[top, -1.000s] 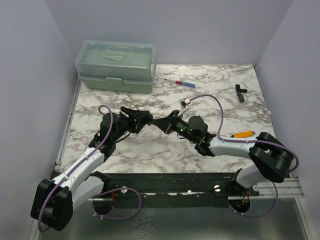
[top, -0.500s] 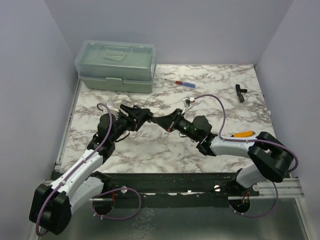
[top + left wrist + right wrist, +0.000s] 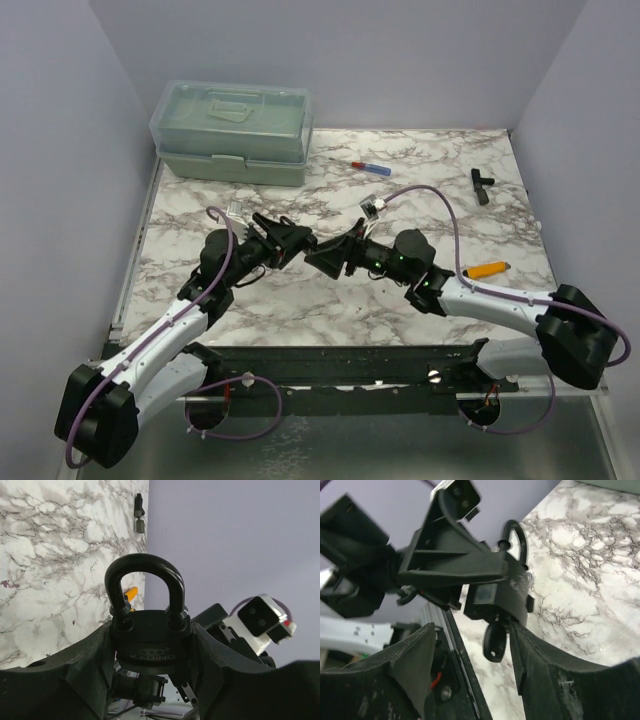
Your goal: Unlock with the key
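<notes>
The padlock is held off the marble table, over its middle, clamped by its body between the two fingers of the left gripper. The fingers are closed partway, as far as the body's width allows, and press against both of its sides. The shackle is pointed away from the left wrist and is seen seated in the body at both legs.

The key is seen in the right wrist view, standing out of the padlock's underside, opposite the shackle. The right gripper is placed just below the padlock with its jaws spread apart, one finger on each side of the key. The key is not pinched. It lies close against the right-hand finger, but whether it is touched cannot be told.

Beyond the padlock and to its left, a pale green toolbox is set at the table's far corner. A screwdriver is laid beyond the padlock to its right, a small black tool farther right, and an orange object well to the padlock's right.
</notes>
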`<state>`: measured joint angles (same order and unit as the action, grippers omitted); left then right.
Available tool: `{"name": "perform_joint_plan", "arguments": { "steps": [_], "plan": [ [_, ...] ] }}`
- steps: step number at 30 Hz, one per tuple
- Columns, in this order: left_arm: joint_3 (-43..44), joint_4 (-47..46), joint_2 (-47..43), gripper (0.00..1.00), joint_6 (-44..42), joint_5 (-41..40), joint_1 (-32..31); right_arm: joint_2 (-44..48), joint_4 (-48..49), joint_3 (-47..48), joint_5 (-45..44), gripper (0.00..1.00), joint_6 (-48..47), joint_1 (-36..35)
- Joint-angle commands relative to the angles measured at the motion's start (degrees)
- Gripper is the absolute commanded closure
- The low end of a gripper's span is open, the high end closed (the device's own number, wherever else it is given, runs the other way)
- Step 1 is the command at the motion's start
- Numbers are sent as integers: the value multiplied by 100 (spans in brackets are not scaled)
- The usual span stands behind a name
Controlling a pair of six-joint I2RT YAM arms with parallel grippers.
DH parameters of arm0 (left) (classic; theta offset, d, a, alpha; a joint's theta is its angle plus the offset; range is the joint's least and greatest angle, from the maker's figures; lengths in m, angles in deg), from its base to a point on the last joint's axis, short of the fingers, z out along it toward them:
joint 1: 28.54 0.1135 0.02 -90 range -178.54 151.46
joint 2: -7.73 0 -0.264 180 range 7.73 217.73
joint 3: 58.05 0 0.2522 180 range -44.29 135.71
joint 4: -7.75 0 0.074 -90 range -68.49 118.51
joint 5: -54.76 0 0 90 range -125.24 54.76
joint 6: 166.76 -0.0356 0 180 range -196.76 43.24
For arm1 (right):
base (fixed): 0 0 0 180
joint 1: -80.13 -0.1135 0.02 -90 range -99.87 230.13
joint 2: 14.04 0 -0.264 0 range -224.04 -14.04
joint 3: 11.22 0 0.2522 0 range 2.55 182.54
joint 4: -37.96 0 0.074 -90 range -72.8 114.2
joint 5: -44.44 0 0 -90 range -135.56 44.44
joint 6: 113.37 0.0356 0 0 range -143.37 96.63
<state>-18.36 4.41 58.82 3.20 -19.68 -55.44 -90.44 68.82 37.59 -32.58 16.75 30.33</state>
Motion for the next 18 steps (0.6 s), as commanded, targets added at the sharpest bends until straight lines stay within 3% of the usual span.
{"name": "perform_joint_plan", "arguments": {
  "steps": [1,4,7,18],
  "plan": [
    [215,-373,67,100,88,660,-155,500,-1738,378,523,30,-1887,-38],
    [251,-373,181,100,97,666,-149,699,-2270,459,282,13,-2316,-38],
    [271,-389,254,100,122,677,-148,718,-2334,512,-33,4,-2363,-45],
    [230,-399,182,100,234,544,-158,-61,-1792,940,-992,2,-2026,-285]
  ]
}}
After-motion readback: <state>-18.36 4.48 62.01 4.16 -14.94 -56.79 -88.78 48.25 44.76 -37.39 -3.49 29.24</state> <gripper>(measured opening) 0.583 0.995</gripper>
